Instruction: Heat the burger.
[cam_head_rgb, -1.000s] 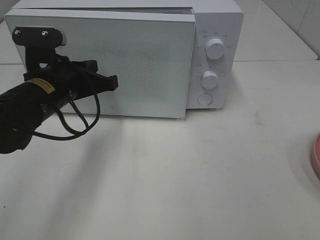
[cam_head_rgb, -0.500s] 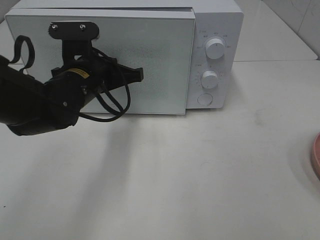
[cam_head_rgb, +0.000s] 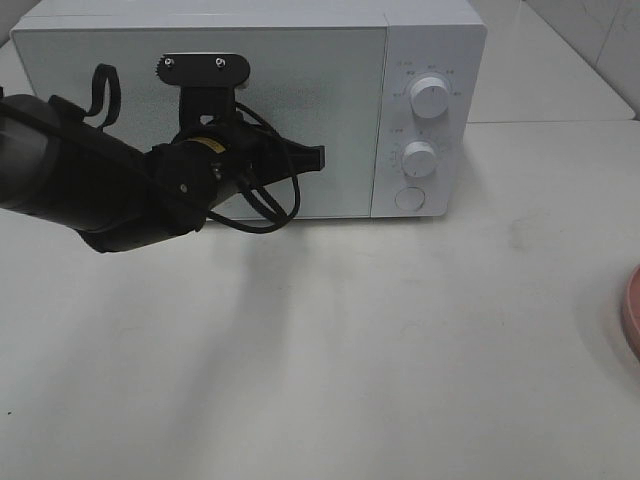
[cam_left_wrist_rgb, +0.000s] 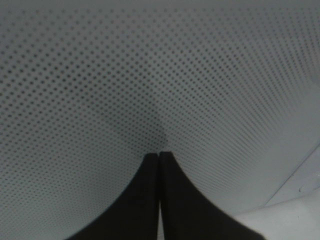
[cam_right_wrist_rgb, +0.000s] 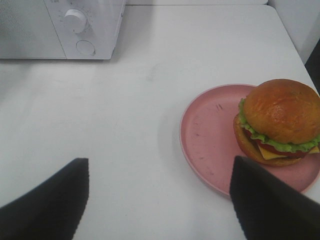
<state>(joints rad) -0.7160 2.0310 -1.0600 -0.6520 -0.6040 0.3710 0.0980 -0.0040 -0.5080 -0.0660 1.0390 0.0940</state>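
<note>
The burger (cam_right_wrist_rgb: 280, 120), with a glossy golden-brown bun, lettuce and cheese, sits on a round pink plate (cam_right_wrist_rgb: 210, 135) in the right wrist view; only the plate's edge (cam_head_rgb: 632, 310) shows at the far right of the exterior view. The white microwave (cam_head_rgb: 430, 40) stands at the back with its dotted door (cam_head_rgb: 340, 110) flush with the body. My left gripper (cam_head_rgb: 318, 157) is shut, its tips pressed against the door (cam_left_wrist_rgb: 100, 75), as the left wrist view (cam_left_wrist_rgb: 159, 155) shows. My right gripper (cam_right_wrist_rgb: 160, 200) is open and empty, short of the plate; it is out of the exterior view.
The microwave's control panel has two knobs (cam_head_rgb: 429, 98) (cam_head_rgb: 420, 158) and a round button (cam_head_rgb: 410, 198), also seen in the right wrist view (cam_right_wrist_rgb: 76, 21). A black cable (cam_head_rgb: 262, 205) loops under the left arm. White tabletop (cam_head_rgb: 400, 350) lies in front.
My left gripper swept right across the microwave door, pushing it from ajar to flush with the body. The plate's edge has not moved.
</note>
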